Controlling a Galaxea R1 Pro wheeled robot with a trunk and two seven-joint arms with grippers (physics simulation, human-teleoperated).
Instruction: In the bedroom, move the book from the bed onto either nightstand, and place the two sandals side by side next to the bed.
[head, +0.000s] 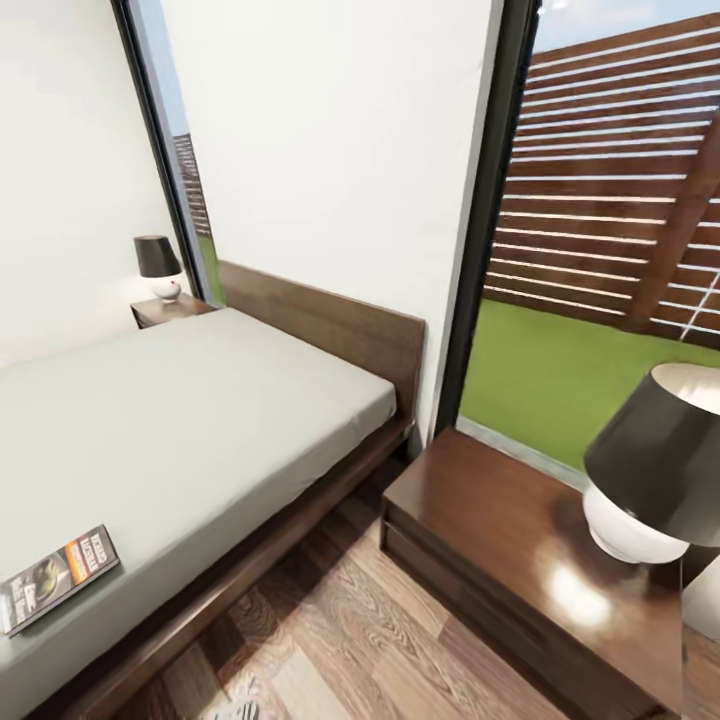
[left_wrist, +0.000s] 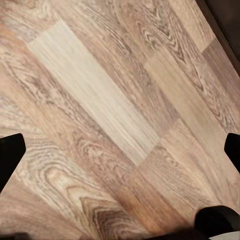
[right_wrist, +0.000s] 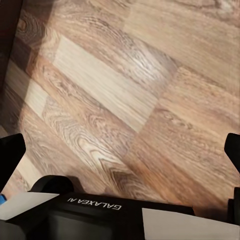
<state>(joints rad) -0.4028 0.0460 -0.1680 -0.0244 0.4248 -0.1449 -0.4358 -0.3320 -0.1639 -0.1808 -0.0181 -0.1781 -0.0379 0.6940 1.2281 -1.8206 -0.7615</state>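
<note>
Ahead, book (head: 58, 578) flat on bed (head: 200, 420), hands seemingly over floor (left_wrist: 100, 100)

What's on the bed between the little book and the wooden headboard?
Nothing: in the head view, just bare pale grey mattress stretches from the orange-banded paperback to the brown headboard.

So the bed (head: 190, 420) takes up the left side, pale grey cover over a dark wood frame, with its headboard (head: 330, 330) against the white wall. The book (head: 55, 578) lies flat on the mattress near the edge closest to the camera (orange band, white lettering). A nightstand (head: 520, 560) sits just beside the bed on the right, glossy top, with a black-shaded lamp (head: 655, 470) on it. Another nightstand (head: 165, 310) stands on the bed's far side with a smaller lamp (head: 158, 265). Through the window (head: 610, 250) there's grass and a slatted fence. Plank floor (head: 330, 650) below.
</note>
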